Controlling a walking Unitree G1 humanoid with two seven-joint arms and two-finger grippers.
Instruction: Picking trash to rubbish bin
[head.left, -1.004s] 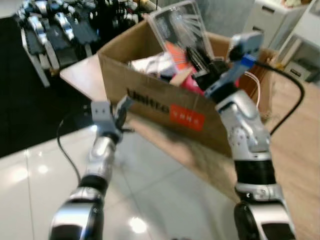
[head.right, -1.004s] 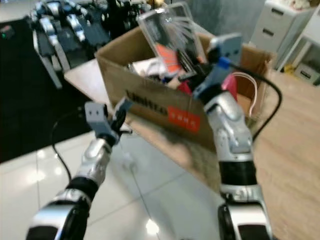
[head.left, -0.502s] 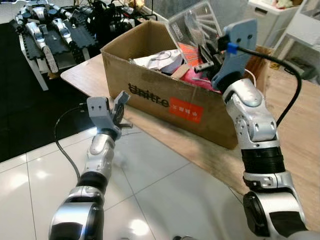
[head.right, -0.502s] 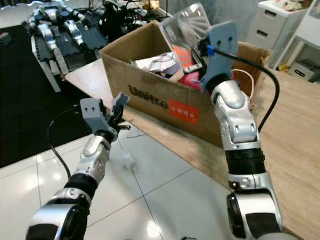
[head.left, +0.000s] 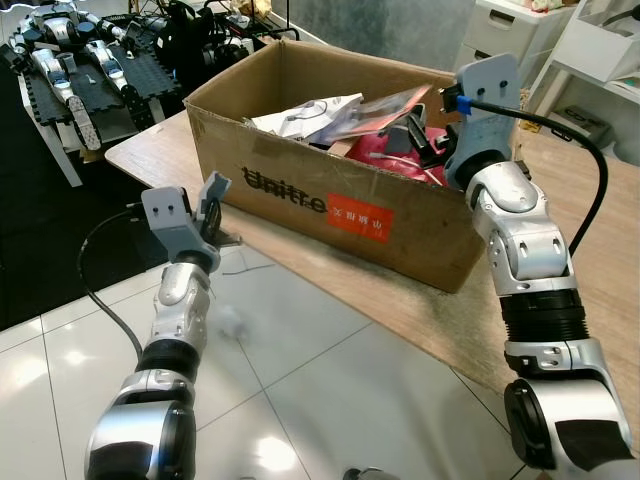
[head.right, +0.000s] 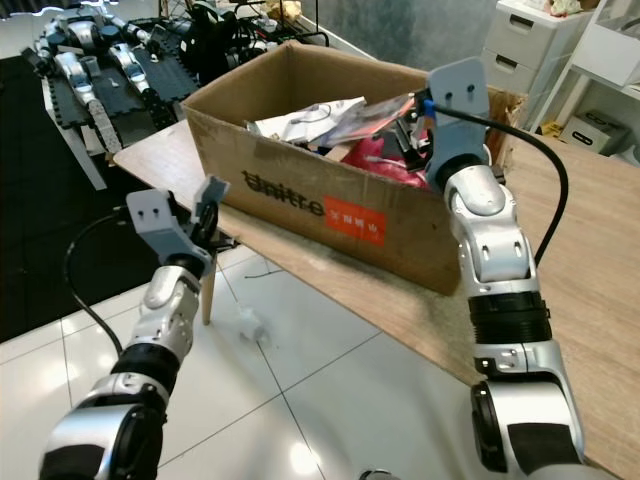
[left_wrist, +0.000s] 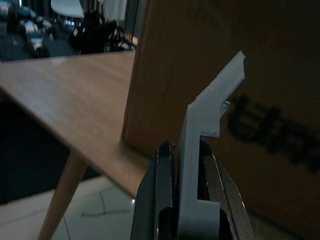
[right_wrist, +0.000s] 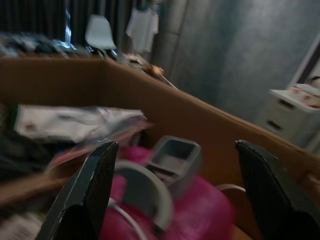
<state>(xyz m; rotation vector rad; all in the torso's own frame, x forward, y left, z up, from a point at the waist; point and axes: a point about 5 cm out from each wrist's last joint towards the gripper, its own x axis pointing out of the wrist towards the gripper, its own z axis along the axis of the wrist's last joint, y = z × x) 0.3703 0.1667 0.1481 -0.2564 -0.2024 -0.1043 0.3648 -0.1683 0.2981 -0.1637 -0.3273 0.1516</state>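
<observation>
Glossy white tile floor (head.left: 330, 400) fronts a light wooden counter (head.left: 160, 150); a black mat (head.left: 30, 230) lies at far left, carrying a rack of dark machine parts (head.left: 90, 70), and white drawer units (head.right: 520, 50) stand at the back right. On the floor beneath the counter edge lies a small pale scrap (head.right: 250, 322), its nature unclear.

Left pincer (left_wrist: 185, 165): raised beside the counter's near edge, just in front of the box wall, fingers closed on a flat grey plastic piece (left_wrist: 210, 125) that juts out past the fingertips. A black cable (head.left: 100, 260) loops from the left arm.

Centre: an open brown cardboard box (head.left: 330, 205) standing on the counter, printed with black lettering and a red label (head.left: 358, 222). It serves as the bin and is piled with trash: white paper (head.left: 300, 115), clear plastic packaging (head.left: 385, 103), a pink item (right_wrist: 200, 210) and a grey square-mouthed part (right_wrist: 172, 157) resting on it.

Right pincer (right_wrist: 175, 190): held over the box's right end, directly above the pink item, fingers (right_wrist: 92, 195) spread wide apart and empty. The packaging lies in the box, touching neither finger.
</observation>
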